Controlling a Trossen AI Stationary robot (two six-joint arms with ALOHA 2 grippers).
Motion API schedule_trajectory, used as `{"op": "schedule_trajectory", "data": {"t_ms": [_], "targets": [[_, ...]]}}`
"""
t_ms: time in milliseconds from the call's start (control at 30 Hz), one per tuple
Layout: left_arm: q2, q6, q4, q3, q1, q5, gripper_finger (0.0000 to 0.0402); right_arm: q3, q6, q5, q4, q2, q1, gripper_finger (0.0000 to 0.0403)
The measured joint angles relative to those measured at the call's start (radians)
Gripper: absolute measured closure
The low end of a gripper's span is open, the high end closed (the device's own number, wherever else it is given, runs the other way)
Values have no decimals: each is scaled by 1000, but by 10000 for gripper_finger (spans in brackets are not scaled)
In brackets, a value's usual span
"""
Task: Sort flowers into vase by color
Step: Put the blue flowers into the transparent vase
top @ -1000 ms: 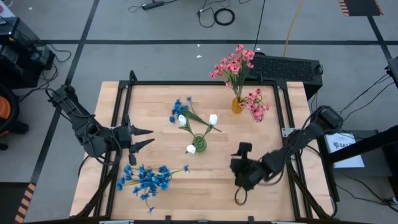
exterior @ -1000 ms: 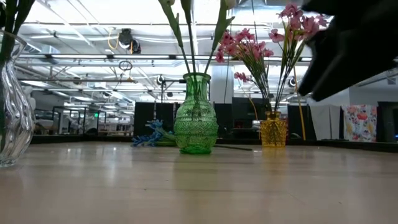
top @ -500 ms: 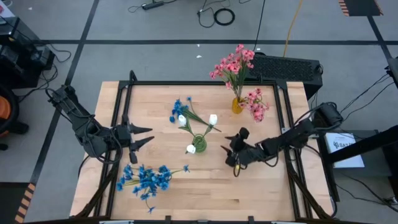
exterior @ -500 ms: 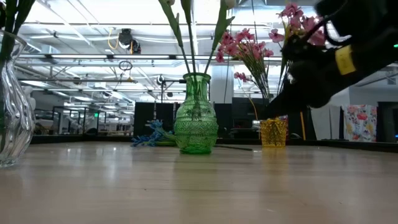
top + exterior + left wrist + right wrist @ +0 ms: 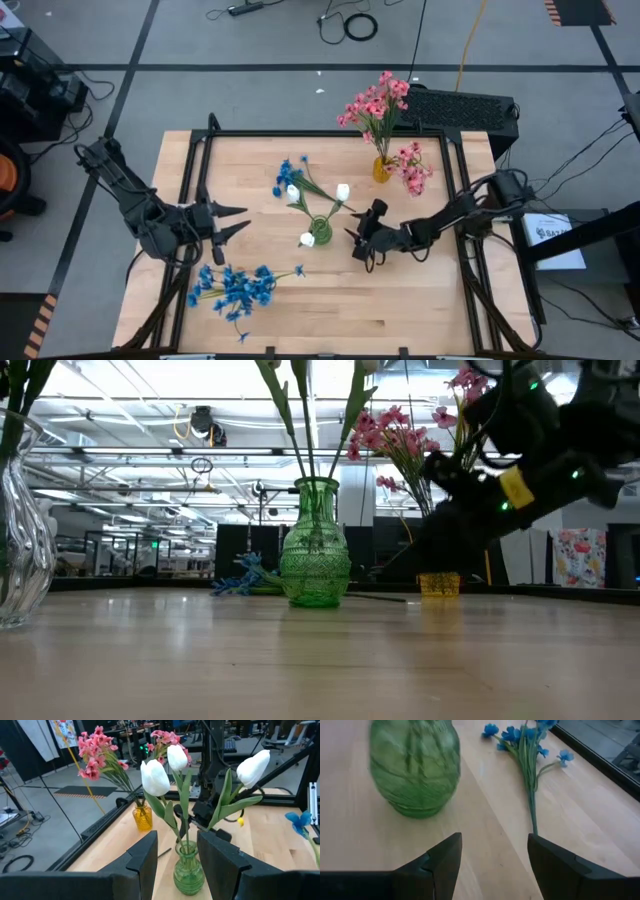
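White buds (image 5: 156,776) stand in a green glass vase (image 5: 320,233). A blue spray (image 5: 526,750) lies flat on the table just beyond that vase, toward the far left. Pink flowers (image 5: 375,105) stand in a small yellow vase (image 5: 382,170). More blue blossoms (image 5: 236,287) fill a clear vase (image 5: 20,530) at the near left. My right gripper (image 5: 353,245) is open, low over the table right of the green vase, its fingers (image 5: 445,862) facing the vase and the blue spray's stem. My left gripper (image 5: 243,220) hangs open left of the green vase.
A black frame rail (image 5: 320,134) runs around the wooden table top. Bare wood (image 5: 330,310) stretches along the near side between the clear vase and my right arm. A black case (image 5: 460,108) sits past the far right corner.
My right gripper has swept from the near right part of the table toward the far left, ending low beside the green vase with its fingers facing it. The flowers and vases have stayed where they were.
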Motion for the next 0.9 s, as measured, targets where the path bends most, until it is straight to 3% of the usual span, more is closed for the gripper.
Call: {"op": "schedule_trajectory", "data": {"t_ms": [400, 567, 767, 900], "targets": [[31, -7, -1, 0, 0, -5, 256, 0, -31, 4, 94, 114, -80, 184], [31, -7, 0, 0, 0, -5, 256, 0, -125, -107, 122, 114, -126, 197], [31, -7, 0, 0, 0, -6, 256, 0, -126, -134, 130, 114, -189, 225], [31, -8, 0, 0, 0, -5, 256, 0, -99, -222, 131, 114, -235, 241]]}}
